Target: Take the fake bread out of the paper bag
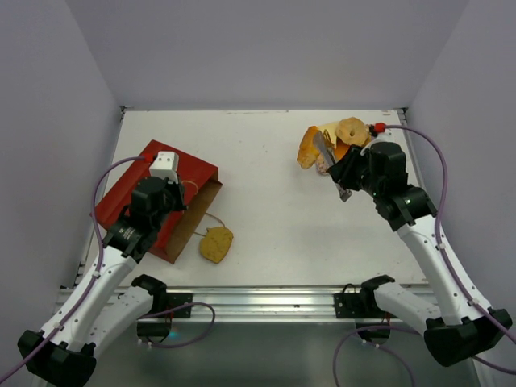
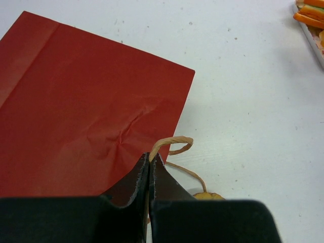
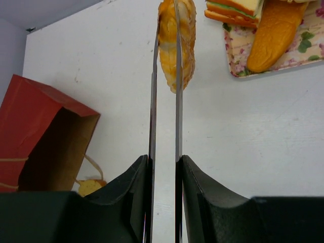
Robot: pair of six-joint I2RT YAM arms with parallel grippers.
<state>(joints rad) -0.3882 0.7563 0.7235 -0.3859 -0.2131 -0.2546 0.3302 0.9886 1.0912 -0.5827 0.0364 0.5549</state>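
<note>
The red paper bag (image 1: 153, 189) lies flat at the left, its brown mouth facing the table's front right; it also shows in the left wrist view (image 2: 86, 101) and the right wrist view (image 3: 45, 136). My left gripper (image 1: 179, 193) (image 2: 151, 161) is shut on the bag's tan loop handle (image 2: 174, 142). My right gripper (image 1: 345, 176) (image 3: 164, 162) is shut on metal tongs (image 3: 153, 101), whose tips pinch a golden fake bread (image 3: 176, 40) (image 1: 307, 147) above the table beside the tray. Another yellow bread (image 1: 216, 243) (image 3: 91, 186) lies on the table by the bag's mouth.
A pink-flowered tray (image 3: 238, 55) (image 1: 329, 127) at the back right holds a sandwich (image 3: 233, 10) and an orange loaf (image 3: 276, 35). White walls close in the table on three sides. A metal rail runs along the front edge (image 1: 266, 300).
</note>
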